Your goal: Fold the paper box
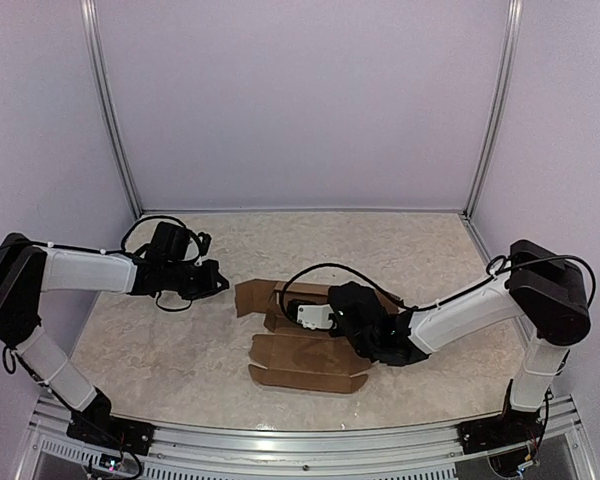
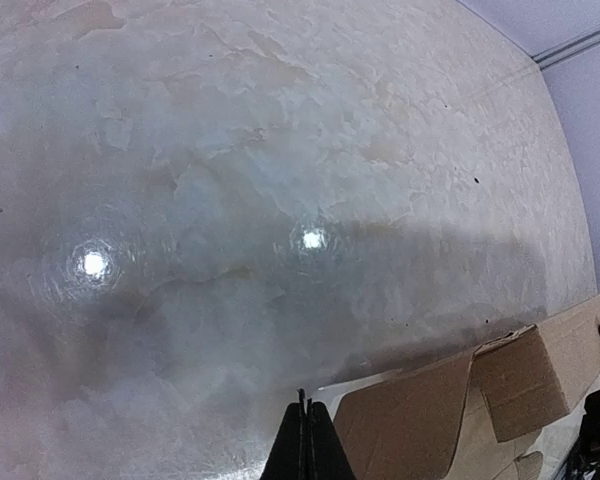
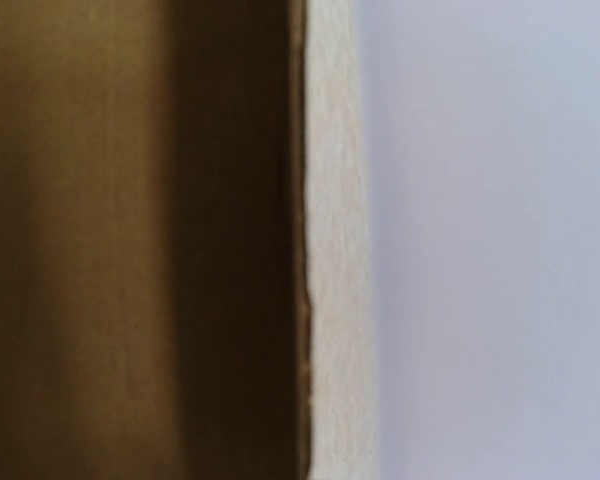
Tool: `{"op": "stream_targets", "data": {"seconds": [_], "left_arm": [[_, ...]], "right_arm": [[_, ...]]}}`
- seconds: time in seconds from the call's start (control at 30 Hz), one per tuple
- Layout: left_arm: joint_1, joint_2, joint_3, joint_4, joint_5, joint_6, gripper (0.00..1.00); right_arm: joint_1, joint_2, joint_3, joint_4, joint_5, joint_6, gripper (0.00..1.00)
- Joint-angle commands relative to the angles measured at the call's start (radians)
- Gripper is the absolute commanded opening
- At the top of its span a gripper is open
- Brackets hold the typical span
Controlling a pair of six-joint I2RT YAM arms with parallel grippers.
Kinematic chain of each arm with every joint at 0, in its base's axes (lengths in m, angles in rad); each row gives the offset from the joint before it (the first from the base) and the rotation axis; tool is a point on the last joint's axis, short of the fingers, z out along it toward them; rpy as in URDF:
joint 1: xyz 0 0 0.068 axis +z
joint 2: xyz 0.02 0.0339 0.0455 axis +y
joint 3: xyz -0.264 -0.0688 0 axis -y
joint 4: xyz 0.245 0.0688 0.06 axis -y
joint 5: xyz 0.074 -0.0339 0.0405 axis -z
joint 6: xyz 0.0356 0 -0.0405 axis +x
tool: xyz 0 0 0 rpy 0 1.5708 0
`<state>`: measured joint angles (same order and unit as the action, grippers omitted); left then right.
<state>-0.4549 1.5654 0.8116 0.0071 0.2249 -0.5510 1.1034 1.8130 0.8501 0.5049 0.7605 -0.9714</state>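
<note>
Paper box [image 1: 302, 362]: a partly folded, die-cut brown cardboard sheet lying mid-table, slightly toward the near edge. Its long panels run left to right, and smaller flaps and rounded tabs sit at the far side. The far wall already stands up, so folding is judged to be under way.

Right gripper [image 1: 315, 314]: positioned low over the far-centre panels of the sheet, jaws closed. Its wrist camera sits so close that blurred cardboard fills half the view. No fingers show there, and a pinch on a flap cannot be confirmed. This posture is judged suited to pressing a crease or pinning the sheet.

Left gripper [image 2: 304, 428]: fingers shut together on nothing, hovering over bare table [image 1: 160, 345] just beside the sheet's left flap. The likely reason is to stay clear while keeping that flap within reach.

Surroundings: pale walls [image 1: 300, 100] and metal frame posts [image 1: 110, 110] enclose the table. A black cable [image 1: 325, 268] loops above the far flaps. The right arm covers the sheet's right end and is the chief obstruction to folding there.
</note>
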Motion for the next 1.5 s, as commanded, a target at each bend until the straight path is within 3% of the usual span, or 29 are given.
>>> {"op": "stream_targets", "data": {"seconds": [0.0,0.53,0.97,1.3,1.47], "left_arm": [[-0.018,0.050,0.056,0.041,0.050,0.010,0.00],[-0.070,0.105,0.026,0.103,0.085,0.013,0.00],[-0.076,0.010,-0.053,0.132,0.047,0.007,0.00],[-0.074,-0.037,-0.126,0.158,0.009,0.022,0.00],[-0.038,-0.050,-0.129,0.150,0.012,0.037,0.00]], "right_arm": [[0.029,0.028,-0.042,0.082,0.040,-0.019,0.00],[0.079,0.183,-0.118,0.527,0.176,-0.245,0.00],[0.083,0.275,-0.142,0.860,0.182,-0.489,0.00],[0.085,0.372,-0.142,1.048,0.138,-0.588,0.00],[0.095,0.378,-0.154,1.059,0.121,-0.584,0.00]]}}
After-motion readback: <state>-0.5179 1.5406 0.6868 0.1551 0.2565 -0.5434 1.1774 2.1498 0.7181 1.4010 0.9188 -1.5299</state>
